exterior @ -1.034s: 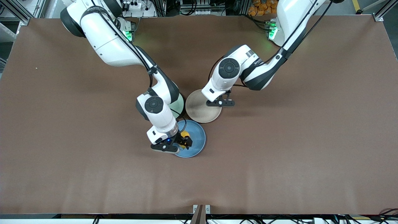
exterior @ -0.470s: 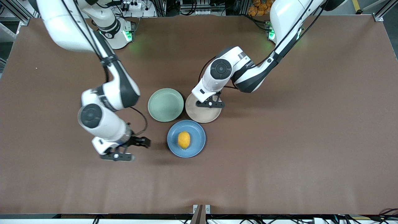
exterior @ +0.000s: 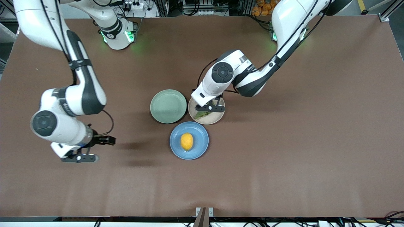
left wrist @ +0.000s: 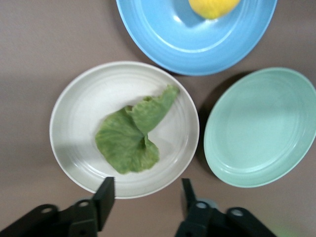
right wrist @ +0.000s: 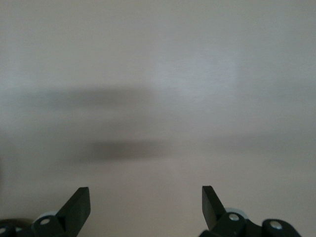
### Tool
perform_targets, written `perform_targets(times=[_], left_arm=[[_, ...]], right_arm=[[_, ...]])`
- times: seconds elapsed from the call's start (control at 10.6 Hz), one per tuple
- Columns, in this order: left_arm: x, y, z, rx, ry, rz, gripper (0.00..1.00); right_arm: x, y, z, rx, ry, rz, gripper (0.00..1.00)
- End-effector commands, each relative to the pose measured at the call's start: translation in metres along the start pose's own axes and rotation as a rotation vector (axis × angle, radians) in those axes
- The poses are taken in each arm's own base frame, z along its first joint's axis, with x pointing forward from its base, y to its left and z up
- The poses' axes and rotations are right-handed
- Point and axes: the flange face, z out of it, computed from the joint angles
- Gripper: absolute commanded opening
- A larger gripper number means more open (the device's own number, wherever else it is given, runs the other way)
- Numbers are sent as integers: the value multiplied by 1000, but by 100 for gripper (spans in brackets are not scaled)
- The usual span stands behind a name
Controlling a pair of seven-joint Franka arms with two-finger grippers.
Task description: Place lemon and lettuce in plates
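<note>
The yellow lemon [exterior: 186, 141] lies in the middle of the light blue plate [exterior: 199, 148]. The green lettuce [left wrist: 133, 136] lies flat in the beige plate [left wrist: 84, 113]; the front view shows only part of it [exterior: 201, 114] under the left hand. My left gripper [left wrist: 145, 190] is open and empty, a little above the beige plate's [exterior: 218, 115] rim farthest from the front camera [exterior: 212, 101]. My right gripper [exterior: 109, 140] is open and empty over bare table toward the right arm's end; its wrist view [right wrist: 145, 195] shows only tabletop.
An empty mint-green plate [exterior: 168, 106] sits beside the beige plate, toward the right arm's end, and also shows in the left wrist view [left wrist: 261, 128]. The blue plate with the lemon [left wrist: 212, 6] shows there too. The three plates nearly touch.
My right gripper let go of the lemon on the blue plate and swung away toward the right arm's end. My left hand shifted slightly, and the lettuce now shows on the beige plate.
</note>
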Motion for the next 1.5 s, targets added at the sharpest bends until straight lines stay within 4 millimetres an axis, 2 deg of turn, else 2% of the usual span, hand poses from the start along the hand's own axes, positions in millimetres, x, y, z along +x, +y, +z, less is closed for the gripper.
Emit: perform_targets(times=[0.0, 0.28, 0.38, 0.56, 0.66, 0.85, 1.22, 1.32, 1.41], left_arm=[[30, -31, -31, 9, 70, -65, 100], [71, -85, -70, 48, 167, -161, 100], [84, -105, -80, 62, 193, -194, 100], [103, -141, -93, 96, 229, -247, 100], [107, -149, -99, 128, 254, -240, 100], [122, -181, -109, 137, 268, -285, 100], [147, -259, -126, 232, 282, -333, 100], [151, -279, -126, 242, 272, -332, 100], [150, -290, -122, 265, 238, -318, 100]], right_arm=[[-10, 55, -15, 14, -6, -12, 100], [-37, 100, -32, -3, -14, -22, 100], [-47, 109, -44, 1, -18, -24, 100], [-67, 121, -89, -3, -30, 7, 100], [-79, 124, -111, -2, -34, 15, 100], [-97, 129, -150, -5, -33, 66, 100], [-109, 115, -216, -7, -43, 142, 100], [-112, 113, -230, -7, -32, 149, 100], [-118, 111, -243, -3, -9, 155, 100]])
